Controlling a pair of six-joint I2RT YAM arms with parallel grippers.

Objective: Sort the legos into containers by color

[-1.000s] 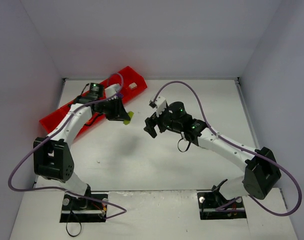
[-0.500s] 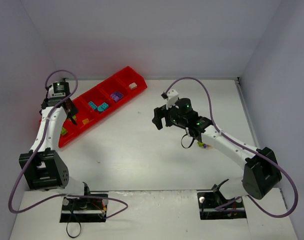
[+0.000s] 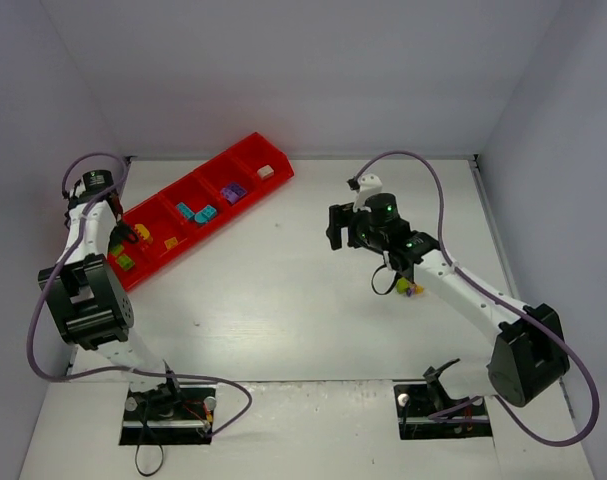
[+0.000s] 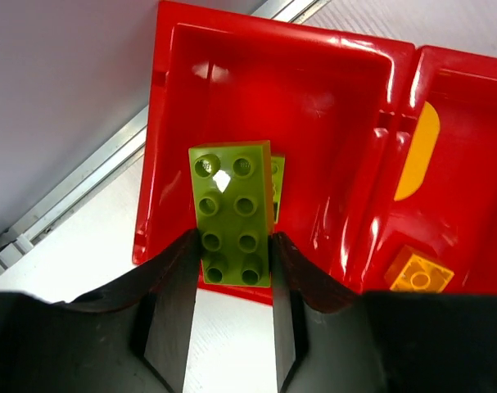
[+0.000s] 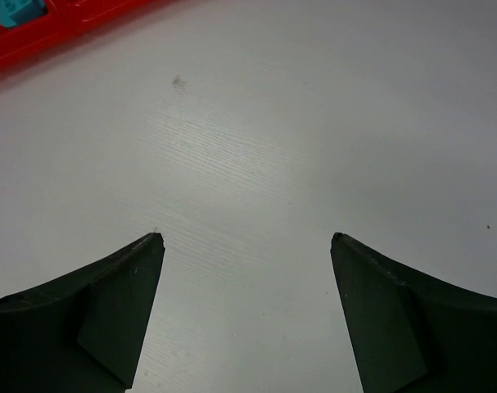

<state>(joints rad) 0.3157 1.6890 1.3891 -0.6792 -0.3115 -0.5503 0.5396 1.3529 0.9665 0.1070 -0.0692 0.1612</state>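
Left claw over the tray's end bin, lime brick in its grip.
Left gripper (image 4: 233, 246) clamped on the long sides of a lime green eight-stud plastic brick (image 4: 232, 201), above the end compartment of the glossy red plastic tray (image 4: 314, 98), where another lime piece (image 4: 277, 176) lies. The brick's near end seems to overlap the rim, so advise moving inward and releasing low. Right gripper (image 5: 244, 241): jaws apart over the white table (image 5: 256, 123), holding nothing.

A white worktop (image 3: 283, 310) with faint wood grain lies under soft, even light. A plain pale back wall (image 3: 303, 70) and two side walls (image 3: 28, 130) enclose it, a thin metal strip (image 4: 84, 176) running along their base.
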